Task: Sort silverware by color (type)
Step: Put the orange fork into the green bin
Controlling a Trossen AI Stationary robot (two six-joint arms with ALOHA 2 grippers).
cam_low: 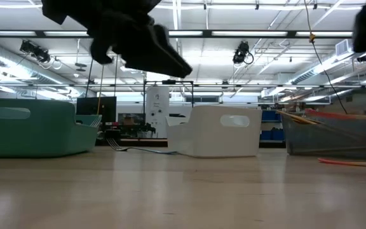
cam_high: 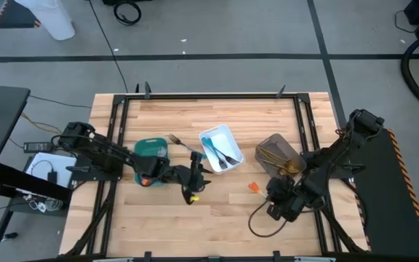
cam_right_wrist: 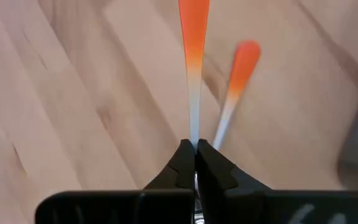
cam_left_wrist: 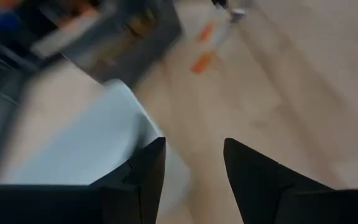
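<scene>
My right gripper (cam_right_wrist: 195, 149) is shut on an orange-handled utensil (cam_right_wrist: 194, 37) on the table's near right, just in front of the grey-brown tray (cam_high: 278, 154). A second orange-handled utensil (cam_right_wrist: 238, 74) lies beside it on the wood. My left gripper (cam_left_wrist: 194, 165) is open and holds nothing; it hovers in front of the white tray (cam_high: 220, 146), which holds blue-handled utensils (cam_high: 221, 153). A fork (cam_high: 176, 140) lies on the table between the teal tray (cam_high: 151, 148) and the white one. Gold utensils (cam_high: 285, 166) sit in the grey-brown tray. My right gripper pinches the utensil's silver neck (cam_right_wrist: 194, 132), just below the orange handle, between its two fingertips. The fingers lie along the utensil, whose handle points straight away from them. Whether it is lifted off the wood, I cannot tell.
The three trays stand in a row across the middle of the wooden table (cam_high: 217, 225): teal on the left, white in the middle, grey-brown on the right. A black frame (cam_high: 209, 97) borders the table. Bare wood stretches along the near edge.
</scene>
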